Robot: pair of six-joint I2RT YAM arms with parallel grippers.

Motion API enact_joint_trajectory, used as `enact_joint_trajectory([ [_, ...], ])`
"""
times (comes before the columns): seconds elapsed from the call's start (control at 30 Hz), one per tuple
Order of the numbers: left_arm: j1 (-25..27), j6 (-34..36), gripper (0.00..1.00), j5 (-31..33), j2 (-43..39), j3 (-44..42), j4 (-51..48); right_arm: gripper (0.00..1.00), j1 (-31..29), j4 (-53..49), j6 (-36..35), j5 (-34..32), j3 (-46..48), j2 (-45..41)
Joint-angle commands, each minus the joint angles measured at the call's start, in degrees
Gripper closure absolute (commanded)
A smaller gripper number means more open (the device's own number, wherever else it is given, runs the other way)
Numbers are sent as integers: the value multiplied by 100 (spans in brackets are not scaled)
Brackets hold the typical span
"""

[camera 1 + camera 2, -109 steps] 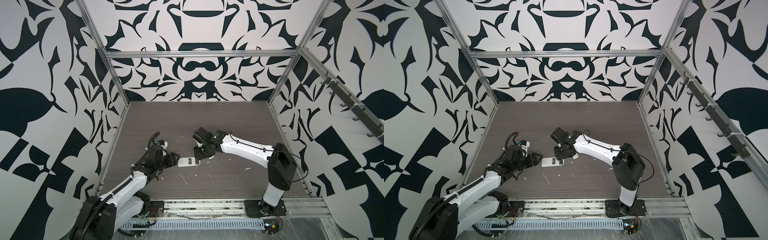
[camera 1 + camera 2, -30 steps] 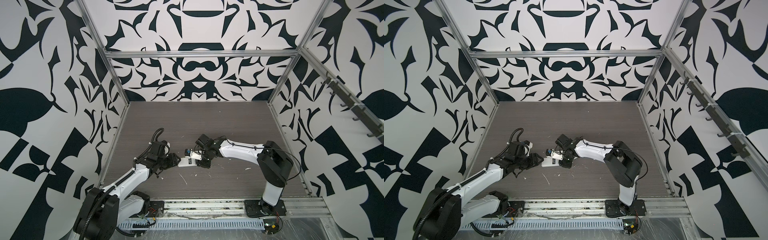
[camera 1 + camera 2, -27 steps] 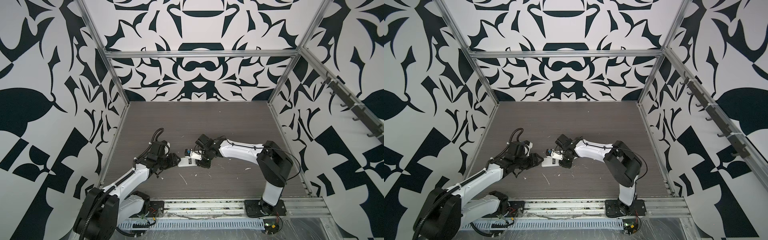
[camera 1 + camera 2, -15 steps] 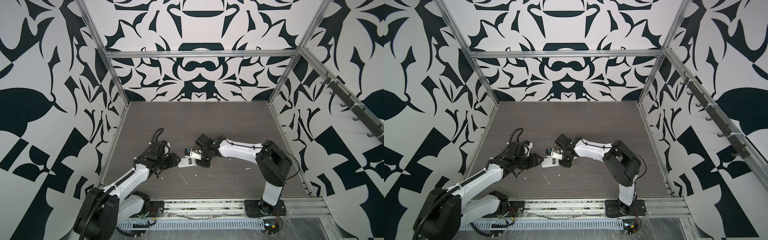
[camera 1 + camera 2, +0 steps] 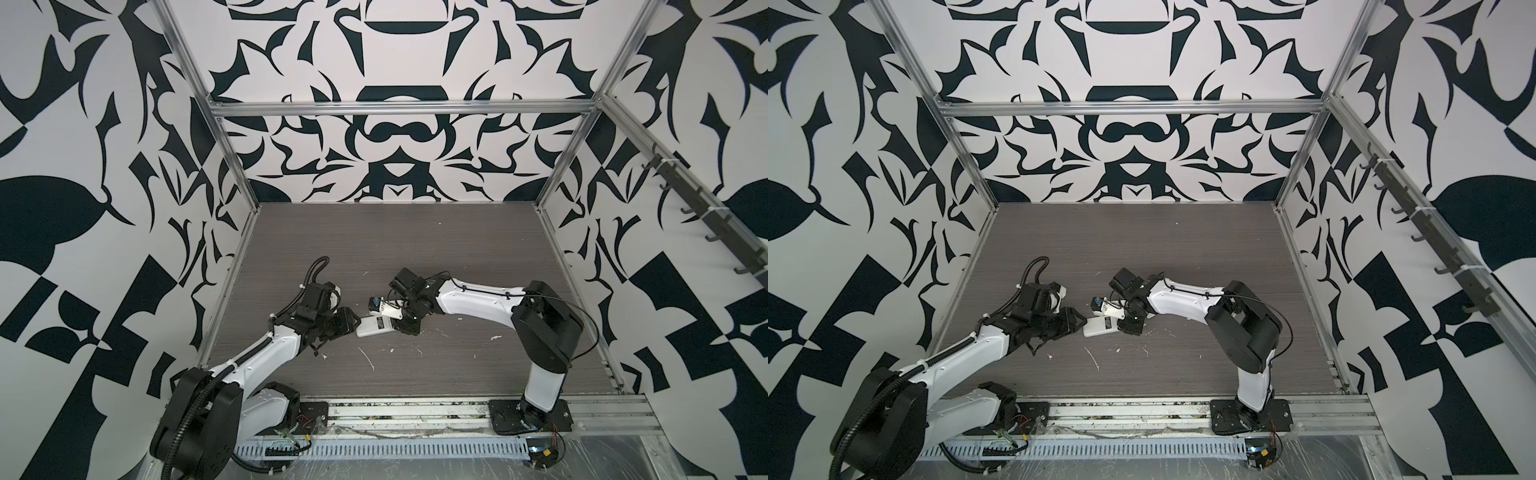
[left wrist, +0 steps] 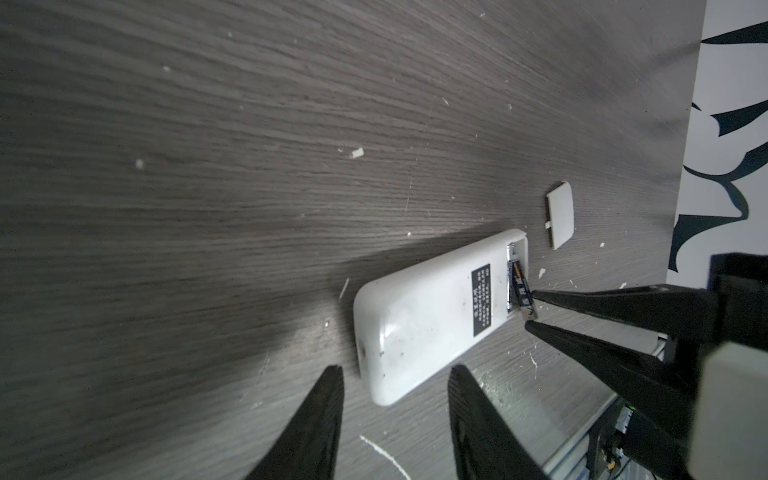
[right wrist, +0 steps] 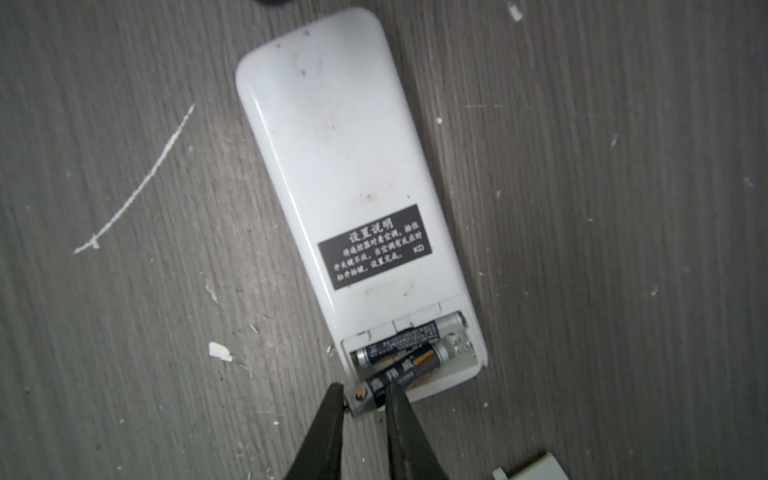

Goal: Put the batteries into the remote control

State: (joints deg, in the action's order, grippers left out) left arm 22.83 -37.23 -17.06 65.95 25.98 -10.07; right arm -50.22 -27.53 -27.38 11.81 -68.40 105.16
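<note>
our right gripper (image 7: 365, 387) stands open at a battery (image 7: 409, 369) tilted into the open remote control (image 7: 332, 166), beside a seated battery (image 7: 399, 343); our left gripper (image 6: 397, 370) gapes empty.

my left arm (image 5: 257, 357) and right arm (image 5: 478, 301) wear white shells, black joints, looping black cables (image 5: 309, 272) and tapered black fingers (image 7: 320, 436).

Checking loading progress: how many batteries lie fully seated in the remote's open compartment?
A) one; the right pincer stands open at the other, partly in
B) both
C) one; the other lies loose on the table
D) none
A: the right wrist view shows the seated battery flat in the compartment of the remote control, while the right pincer stands open at the second battery, one end jutting past the rim.
</note>
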Motion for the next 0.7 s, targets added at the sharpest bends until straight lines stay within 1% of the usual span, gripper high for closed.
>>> enact_joint_trajectory([
  [0.0,15,17,55,-59,88,-17,31,73,3,58,112,145,-156,-155],
  [0.13,63,-1,56,-22,160,7,9,70,-6,90,248,242,-171,-271],
  [0.27,149,-19,55,64,164,23,-57,64,-3,81,277,200,-140,-463],
  [0.37,210,-46,55,119,195,21,-66,64,-4,57,281,114,-129,-590],
  [0.47,273,-47,55,166,247,54,-66,67,4,-66,217,-91,-138,-590],
  [0.67,392,-56,55,241,356,92,-44,67,7,-194,117,-23,-45,-519],
])
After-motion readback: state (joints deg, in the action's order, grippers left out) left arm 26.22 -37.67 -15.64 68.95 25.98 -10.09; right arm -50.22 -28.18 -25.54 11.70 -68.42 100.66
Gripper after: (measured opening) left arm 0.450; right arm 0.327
